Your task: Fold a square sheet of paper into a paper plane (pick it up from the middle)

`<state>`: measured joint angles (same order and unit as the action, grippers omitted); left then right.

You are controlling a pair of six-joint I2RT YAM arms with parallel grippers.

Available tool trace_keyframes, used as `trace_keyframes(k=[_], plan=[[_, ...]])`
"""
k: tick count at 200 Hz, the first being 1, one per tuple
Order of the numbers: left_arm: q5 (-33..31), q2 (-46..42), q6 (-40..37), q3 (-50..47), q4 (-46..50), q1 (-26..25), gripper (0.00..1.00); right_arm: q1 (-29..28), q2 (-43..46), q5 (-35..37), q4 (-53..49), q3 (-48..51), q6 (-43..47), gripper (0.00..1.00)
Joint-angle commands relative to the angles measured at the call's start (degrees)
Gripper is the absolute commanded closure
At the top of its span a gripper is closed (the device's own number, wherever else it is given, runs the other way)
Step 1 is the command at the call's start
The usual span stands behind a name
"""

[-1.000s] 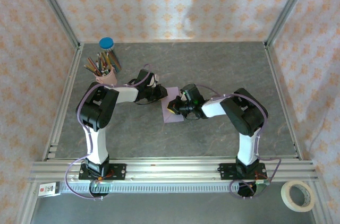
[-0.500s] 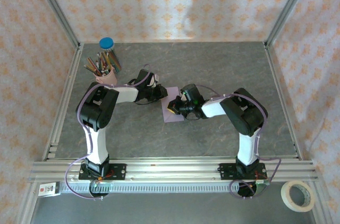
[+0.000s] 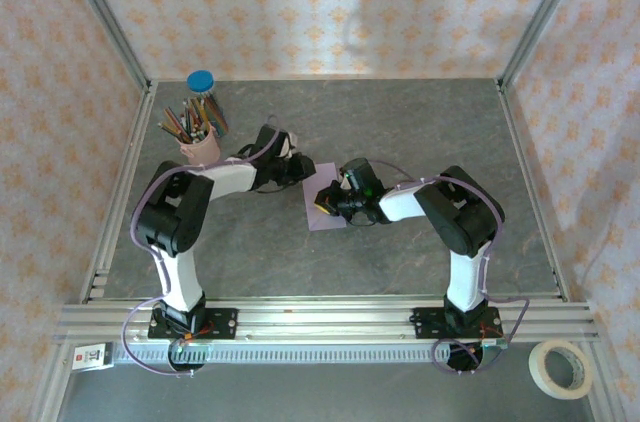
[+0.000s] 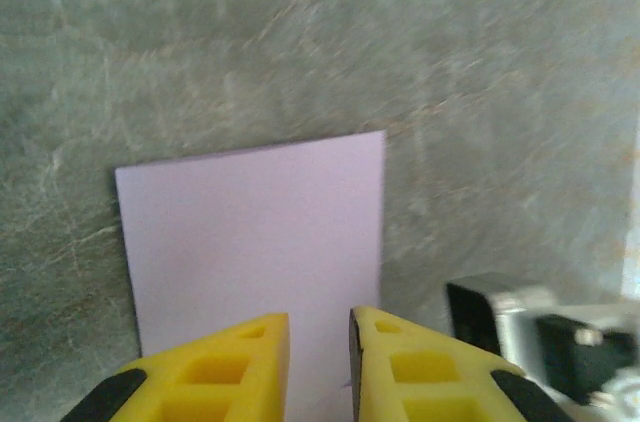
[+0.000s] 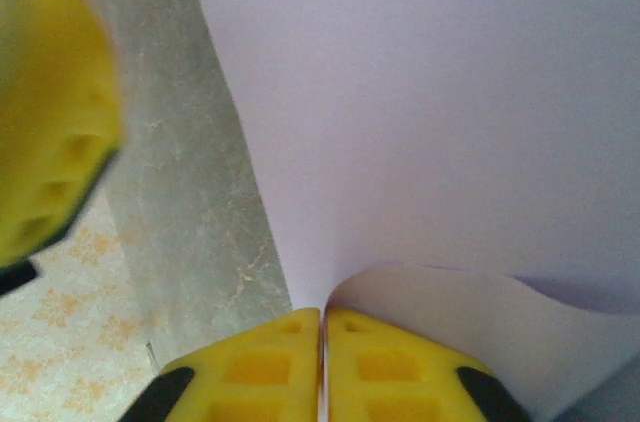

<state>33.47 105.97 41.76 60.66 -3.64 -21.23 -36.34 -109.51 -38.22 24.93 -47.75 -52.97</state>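
The square sheet of paper [image 3: 323,208] lies folded as a small lilac rectangle on the grey table between both arms; its flat part fills the right wrist view [image 5: 420,112]. My right gripper [image 5: 323,312] is shut on a curled-up edge of the sheet [image 5: 460,312], in the sheet's left half. My left gripper [image 3: 303,171] hovers at the sheet's far left corner. In the left wrist view the yellow fingers [image 4: 250,352] stand a narrow gap apart over the lilac sheet [image 4: 250,232], with nothing between them. No finished paper plane is to be seen.
A pink pencil cup [image 3: 200,145] and a blue-capped jar [image 3: 201,82] stand at the back left. A tape roll [image 3: 560,369] lies outside the rail at the front right. The right gripper's body [image 4: 540,342] sits close to my left fingers. Aluminium frame posts border the table.
The left arm's elbow has swung out to the left and its jaws have parted slightly. The right arm and the sheet stay put.
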Motion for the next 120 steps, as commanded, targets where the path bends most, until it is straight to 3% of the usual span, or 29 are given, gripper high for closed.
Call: trace_keyframes(k=[1,59,95,120], plan=[[-4.06,-4.35,1.26,-0.53,0.24,1.27,0.75,-0.05,-2.39,4.42,-7.00,1.18,0.85,0.86],[-8.40,-11.89,3.54,-7.83,-2.77,4.01,0.69,-0.14,-3.00,4.82,-8.21,2.08,1.44,0.67],[-7.93,-14.60,2.77,-10.32,-2.94,4.01,0.68,-0.22,-2.90,6.53,-11.27,2.81,3.10,0.64],[-4.35,-14.66,3.18,-12.06,-4.49,3.69,0.75,-0.23,-3.20,7.79,-13.45,2.94,3.86,0.72]])
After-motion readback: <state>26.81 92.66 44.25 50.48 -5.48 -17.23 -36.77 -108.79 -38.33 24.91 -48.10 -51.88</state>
